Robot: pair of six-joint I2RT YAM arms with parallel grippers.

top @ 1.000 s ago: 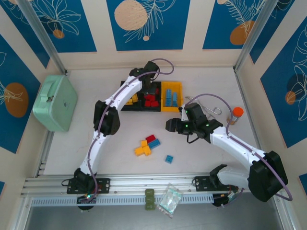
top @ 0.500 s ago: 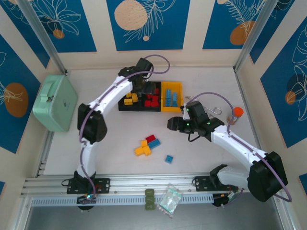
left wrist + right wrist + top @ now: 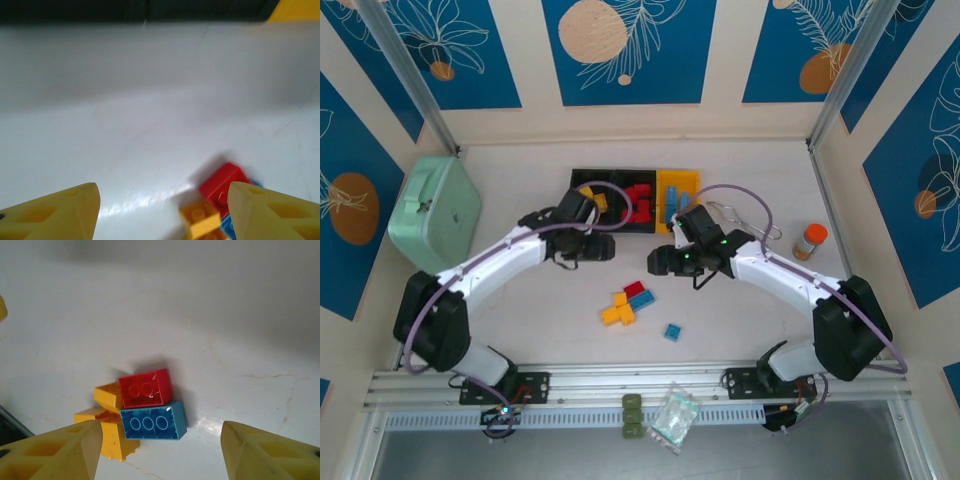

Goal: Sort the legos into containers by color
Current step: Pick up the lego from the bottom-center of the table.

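Plainly, both grippers gape open and empty. The left gripper (image 3: 606, 247) hangs just in front of the containers (image 3: 620, 176); the right gripper (image 3: 657, 263) faces it, near the yellow bin (image 3: 695, 195). Below them on the counter (image 3: 550, 330) lies a pile of legos (image 3: 145, 390), red, blue and yellow touching, with one blue brick (image 3: 672, 331) apart. Other legos sit in the containers.

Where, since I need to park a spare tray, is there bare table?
Bare table lies between the mint-green case and the left arm, along the back wall behind the containers, and between the lone blue lego and the right arm. Crowded: the middle, around the loose legos.
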